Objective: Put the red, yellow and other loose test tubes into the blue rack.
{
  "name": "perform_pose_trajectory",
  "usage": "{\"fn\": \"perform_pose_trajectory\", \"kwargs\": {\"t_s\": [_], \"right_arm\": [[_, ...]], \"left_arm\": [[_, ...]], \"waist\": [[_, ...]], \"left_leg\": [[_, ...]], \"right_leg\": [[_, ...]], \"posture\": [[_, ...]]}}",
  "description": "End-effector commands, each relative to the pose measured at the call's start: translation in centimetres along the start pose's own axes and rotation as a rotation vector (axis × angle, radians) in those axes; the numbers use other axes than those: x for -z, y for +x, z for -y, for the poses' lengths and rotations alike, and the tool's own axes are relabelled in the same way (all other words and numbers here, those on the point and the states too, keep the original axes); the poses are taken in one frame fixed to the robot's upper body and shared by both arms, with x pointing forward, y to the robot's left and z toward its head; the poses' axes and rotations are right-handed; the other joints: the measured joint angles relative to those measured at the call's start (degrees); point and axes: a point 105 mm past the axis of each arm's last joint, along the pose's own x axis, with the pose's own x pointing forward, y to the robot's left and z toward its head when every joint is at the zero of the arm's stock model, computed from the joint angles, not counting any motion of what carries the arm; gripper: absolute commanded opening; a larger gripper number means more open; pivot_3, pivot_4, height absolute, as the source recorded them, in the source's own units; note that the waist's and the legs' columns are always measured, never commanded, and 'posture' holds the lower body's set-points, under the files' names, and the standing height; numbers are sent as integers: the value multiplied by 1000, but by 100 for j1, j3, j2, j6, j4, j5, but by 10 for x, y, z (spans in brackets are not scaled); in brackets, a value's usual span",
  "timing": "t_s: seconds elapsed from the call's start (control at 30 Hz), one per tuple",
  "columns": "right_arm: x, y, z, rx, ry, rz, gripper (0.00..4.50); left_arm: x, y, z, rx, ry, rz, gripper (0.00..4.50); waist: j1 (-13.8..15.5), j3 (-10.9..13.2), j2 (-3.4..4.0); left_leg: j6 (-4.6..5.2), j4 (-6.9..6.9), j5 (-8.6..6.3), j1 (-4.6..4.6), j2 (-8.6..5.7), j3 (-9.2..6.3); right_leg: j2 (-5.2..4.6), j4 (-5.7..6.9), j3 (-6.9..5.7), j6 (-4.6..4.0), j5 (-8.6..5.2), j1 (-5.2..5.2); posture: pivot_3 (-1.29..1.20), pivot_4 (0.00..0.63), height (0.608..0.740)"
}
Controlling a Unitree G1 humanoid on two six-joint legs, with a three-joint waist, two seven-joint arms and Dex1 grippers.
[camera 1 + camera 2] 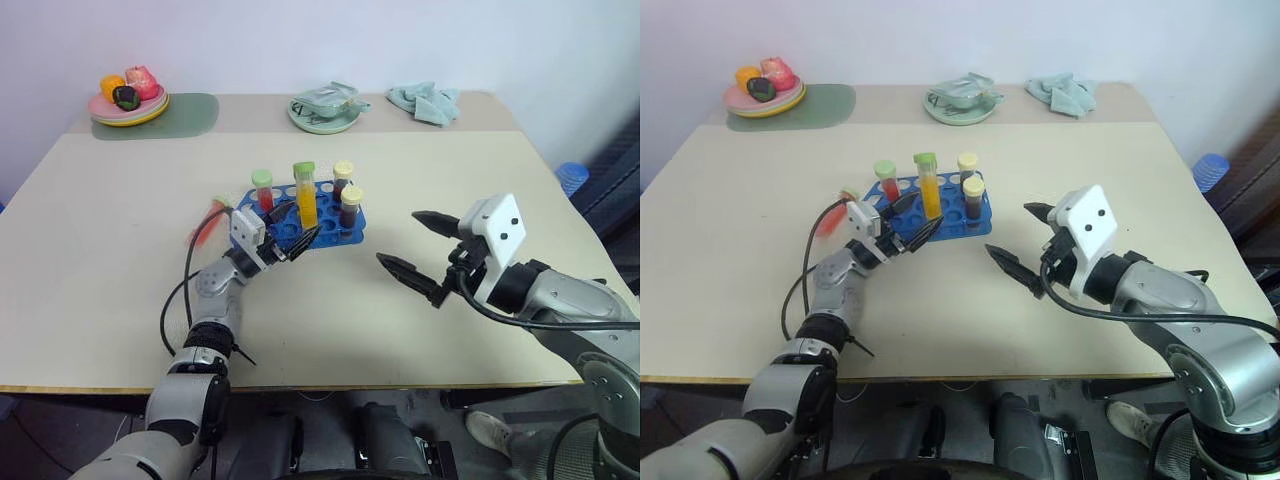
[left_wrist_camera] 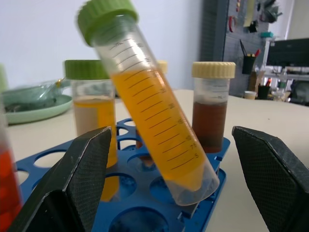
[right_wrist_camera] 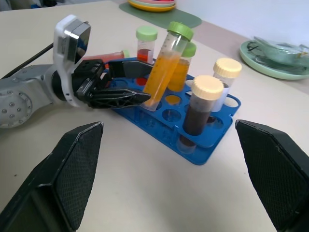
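One broad beige table [image 1: 110, 300] carries everything in front of me, with a pale wall behind it. Near its middle sits the blue rack [image 1: 345, 232], my largest task piece, its grid of round holes facing up. My right gripper [image 1: 420, 250] hangs over bare tabletop to the right of the rack, well apart from it, both black fingers spread wide with nothing between them. My left gripper [image 1: 292, 228] sits at the rack's near left corner, its jaws also spread; from my left wrist I see one finger on each side of the yellow tube [image 2: 154, 121] with clear gaps, so I am not pinching it. That tube, green-capped and full of orange-yellow liquid, leans tilted on top of the near edge of the rack. Behind it stand a red tube [image 1: 263, 190] with a green cap, upright in the rack's left side, and two brown tubes with pale-yellow caps, one at the right end [image 1: 350, 207] and one further back [image 1: 343, 178]. A second orange tube [image 3: 182, 67] with a green cap stands just behind the leaning one. One more red tube [image 1: 208, 228] lies loose on the table just left of my left wrist. Along the far edge sit a plate of fruit [image 1: 128, 110] on a green mat [image 1: 195, 115], a pale green dish [image 1: 325, 115], and a crumpled cloth [image 1: 425, 102].
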Motion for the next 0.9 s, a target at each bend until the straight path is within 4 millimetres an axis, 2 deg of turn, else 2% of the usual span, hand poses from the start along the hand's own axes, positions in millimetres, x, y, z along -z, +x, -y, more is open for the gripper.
{"fn": "perform_pose_trajectory", "kwargs": {"t_s": [0.03,0.17,0.37,0.5,0.7,0.83,0.9], "right_arm": [[-10,-1,1,1,-41,41,4500],[-10,-1,1,-3,-40,41,4500],[-5,0,1,-11,-33,43,4500],[-5,1,0,-19,-35,45,4500],[-5,1,1,-31,-39,43,4500],[-7,5,1,-48,-38,48,4500],[-8,6,1,-55,-38,49,4500]], "left_arm": [[-25,4,-3,16,-5,50,4091],[-49,3,-5,44,8,76,4091],[-64,2,-9,55,-27,72,4091],[-73,0,-8,87,-101,15,4091],[-110,-7,-13,125,-172,-23,4091],[-122,-1,-12,123,-267,-80,4091],[-122,1,-8,130,-304,-162,4091]], "waist": [[-1,2,-1],[7,4,-1],[21,4,-1],[9,7,-1],[5,12,3],[18,15,2],[18,16,0]], "left_leg": [[0,0,0,-1,0,0],[-5,0,3,-10,0,-2],[-10,0,5,-10,0,-2],[-14,0,7,-10,0,-1],[-13,-1,7,-11,1,-2],[-18,0,10,-11,-1,-2],[-18,-1,10,-11,-1,-3]], "right_leg": [[0,0,0,0,0,-1],[0,-1,-1,0,0,-9],[0,-5,-1,0,0,-8],[0,-6,-1,0,0,-8],[0,-5,-1,0,0,-9],[0,-7,-1,0,0,-8],[0,-8,-2,0,0,-8]], "posture": [[0,150,740],[0,150,740],[0,150,740],[0,150,740],[0,150,740],[0,150,740],[0,150,740]]}}
